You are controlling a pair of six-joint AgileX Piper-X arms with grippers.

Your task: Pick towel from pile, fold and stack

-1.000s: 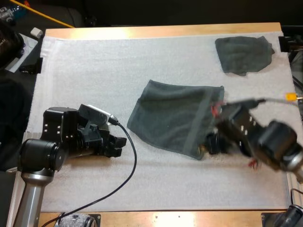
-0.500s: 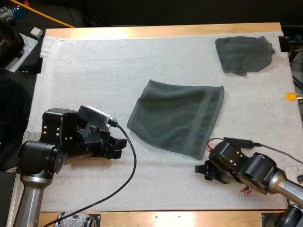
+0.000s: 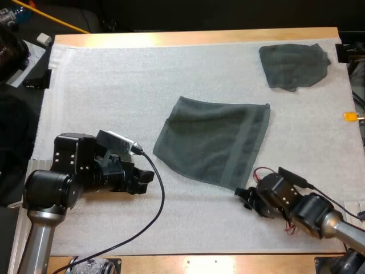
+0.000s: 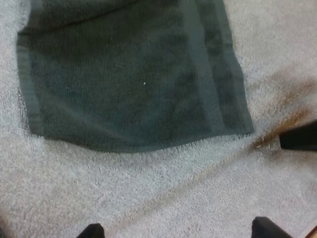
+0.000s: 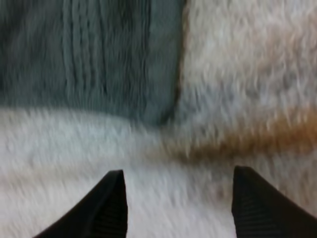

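Note:
A dark grey-green towel point(image 3: 214, 142) lies spread flat on the middle of the white mat point(image 3: 114, 91). My left gripper point(image 3: 147, 178) hovers above the mat just left of the towel's near left corner. In the left wrist view its fingertips point(image 4: 91, 230) stand wide apart, open, short of the towel's near edge point(image 4: 133, 74). My right gripper point(image 3: 244, 197) sits at the towel's near right corner, open. In the right wrist view the fingers point(image 5: 111, 203) are apart just before that corner point(image 5: 99, 59). A second towel point(image 3: 293, 65) lies rumpled at the far right.
The wooden table edge point(image 3: 194, 37) runs along the far side of the mat. Bare mat spreads to the left of and in front of the flat towel. My right arm's gripper point(image 4: 299, 136) shows beside the towel's corner in the left wrist view.
My right arm dropped from over the towel's right edge to the mat in front, then edged toward the near right corner. The left gripper barely shifted. The towels stayed put.

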